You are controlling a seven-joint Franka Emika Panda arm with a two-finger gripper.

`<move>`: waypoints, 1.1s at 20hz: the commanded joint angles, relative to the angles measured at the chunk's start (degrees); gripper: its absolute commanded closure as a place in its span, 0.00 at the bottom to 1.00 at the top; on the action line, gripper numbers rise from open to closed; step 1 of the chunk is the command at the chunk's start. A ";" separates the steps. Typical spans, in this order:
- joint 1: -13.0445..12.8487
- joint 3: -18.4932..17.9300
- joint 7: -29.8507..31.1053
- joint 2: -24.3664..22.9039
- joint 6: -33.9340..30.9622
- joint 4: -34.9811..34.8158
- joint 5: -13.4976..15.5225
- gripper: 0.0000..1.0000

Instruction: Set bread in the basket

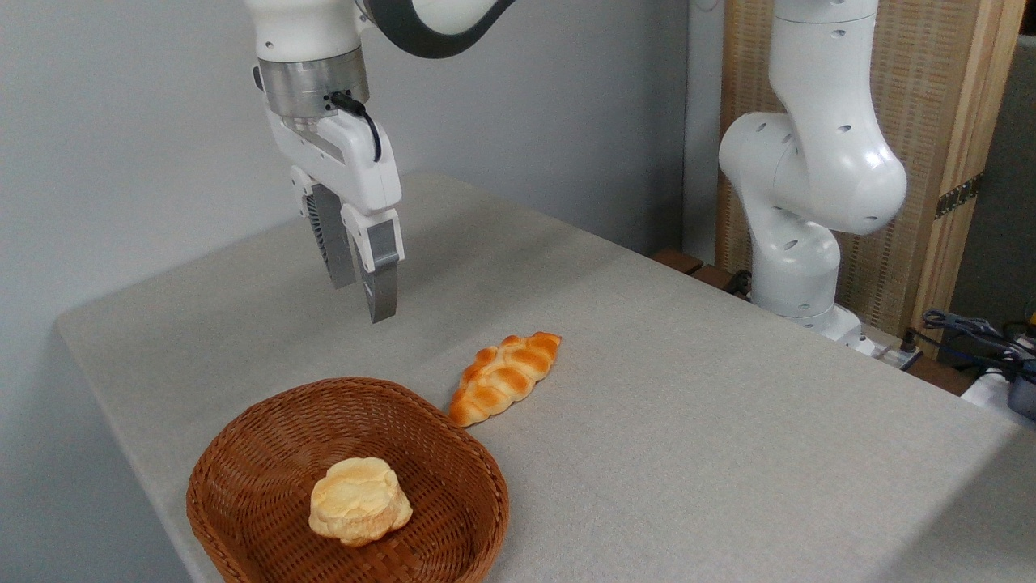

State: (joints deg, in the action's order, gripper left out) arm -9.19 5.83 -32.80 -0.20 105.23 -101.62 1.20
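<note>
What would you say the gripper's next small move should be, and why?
Probably a shift right and toward the camera, to hang over the braided loaf. The gripper is empty, above bare table, and the loaf lies outside the basket, which holds only a bun.

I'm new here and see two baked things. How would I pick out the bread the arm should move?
Find the brown wicker basket at the table's near edge. Just past its far right rim lies the bread, on the cloth. It is long, braided and golden-orange, unlike the round pale bun inside the basket.
</note>
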 commanded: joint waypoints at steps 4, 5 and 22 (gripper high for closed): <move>0.05 -0.12 0.81 -1.30 0.32 -1.30 1.18 0.00; 0.05 -0.12 0.81 -1.30 0.32 -1.30 1.18 0.00; 0.40 -6.27 -3.67 -2.87 1.20 -1.21 0.74 0.00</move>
State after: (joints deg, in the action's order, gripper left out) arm -8.57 1.93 -34.35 -1.27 105.23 -101.62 1.19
